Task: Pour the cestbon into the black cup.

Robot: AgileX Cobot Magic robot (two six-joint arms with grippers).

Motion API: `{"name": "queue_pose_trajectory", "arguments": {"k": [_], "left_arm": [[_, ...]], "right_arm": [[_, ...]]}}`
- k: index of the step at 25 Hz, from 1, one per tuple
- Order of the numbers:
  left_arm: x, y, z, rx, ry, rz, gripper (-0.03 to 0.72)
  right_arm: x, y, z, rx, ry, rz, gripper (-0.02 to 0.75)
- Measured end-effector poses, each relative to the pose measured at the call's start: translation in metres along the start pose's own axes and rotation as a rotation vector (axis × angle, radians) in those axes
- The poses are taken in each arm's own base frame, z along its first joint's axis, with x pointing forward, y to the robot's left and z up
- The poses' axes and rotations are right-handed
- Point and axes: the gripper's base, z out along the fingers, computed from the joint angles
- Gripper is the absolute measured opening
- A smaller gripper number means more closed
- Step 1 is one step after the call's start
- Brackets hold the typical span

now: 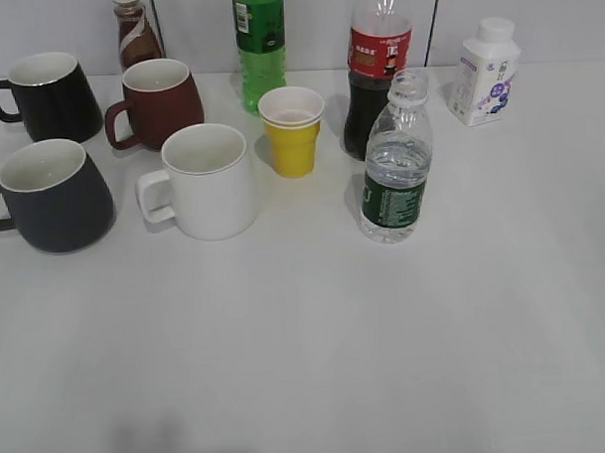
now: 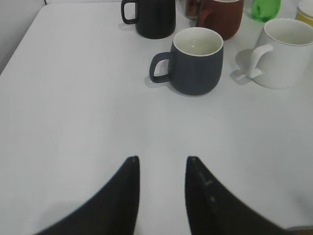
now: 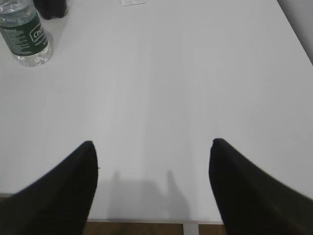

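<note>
The cestbon (image 1: 397, 164), a clear uncapped bottle with a dark green label, stands upright right of centre; it also shows at the top left of the right wrist view (image 3: 25, 34). The black cup (image 1: 53, 195), a matte charcoal mug with a white inside, stands at the left, handle pointing left; it also shows in the left wrist view (image 2: 195, 61). My left gripper (image 2: 162, 159) is open and empty over bare table, well short of the mug. My right gripper (image 3: 152, 143) is wide open and empty near the table's front edge. Neither gripper shows in the exterior view.
A glossy black mug (image 1: 49, 96), a maroon mug (image 1: 159, 100), a white mug (image 1: 209, 180), a yellow paper cup (image 1: 292, 130), a green bottle (image 1: 260, 44), a cola bottle (image 1: 374, 65), a small brown bottle (image 1: 134, 34) and a white milk bottle (image 1: 484, 71) stand along the back.
</note>
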Motion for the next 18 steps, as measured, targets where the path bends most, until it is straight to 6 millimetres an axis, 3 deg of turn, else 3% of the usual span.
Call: {"name": "queue_pose_trajectory", "arguments": {"k": [18], "left_arm": [[0.0,0.0,0.0,0.0,0.0,0.0,0.239]], "right_arm": [[0.0,0.0,0.0,0.0,0.0,0.0,0.534]]}}
